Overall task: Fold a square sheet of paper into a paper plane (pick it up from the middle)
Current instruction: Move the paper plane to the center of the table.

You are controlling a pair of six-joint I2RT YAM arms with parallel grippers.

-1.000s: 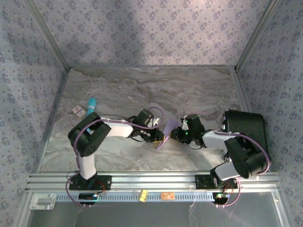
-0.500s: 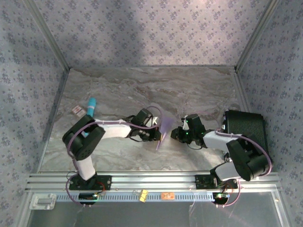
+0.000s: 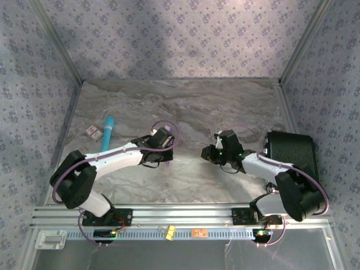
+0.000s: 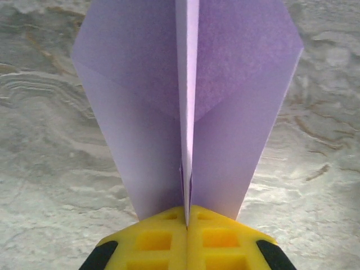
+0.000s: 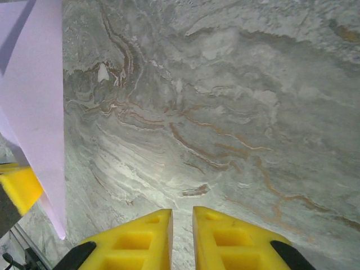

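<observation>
- An aluminium rail (image 3: 180, 214) runs along the near edge of the table, with both arm bases bolted to it.
- The left gripper (image 4: 187, 216) is clamped tight on the paper plane (image 4: 225, 112). Its yellow fingers (image 4: 152, 239) press together on the upright centre fold.
- In the left wrist view, the lavender wings spread out on either side of that fold. They are narrow at the fingers and wider farther out, and the plane is lifted clear of the marble-patterned table (image 3: 185, 107).
- The right gripper (image 5: 181, 225) holds nothing. Its jaws stand a thin slit apart above bare tabletop.
- In the right wrist view, the plane hangs at the left edge, apart from the right gripper's fingers.
- Seen from above, the two grippers face each other near the middle of the table, with a gap between them.
- A black ridged box (image 3: 292, 151) sits at the right side, beside the right arm.
- Farther left, a teal tube (image 3: 107, 133) lies just beside a small packet (image 3: 93, 131).
</observation>
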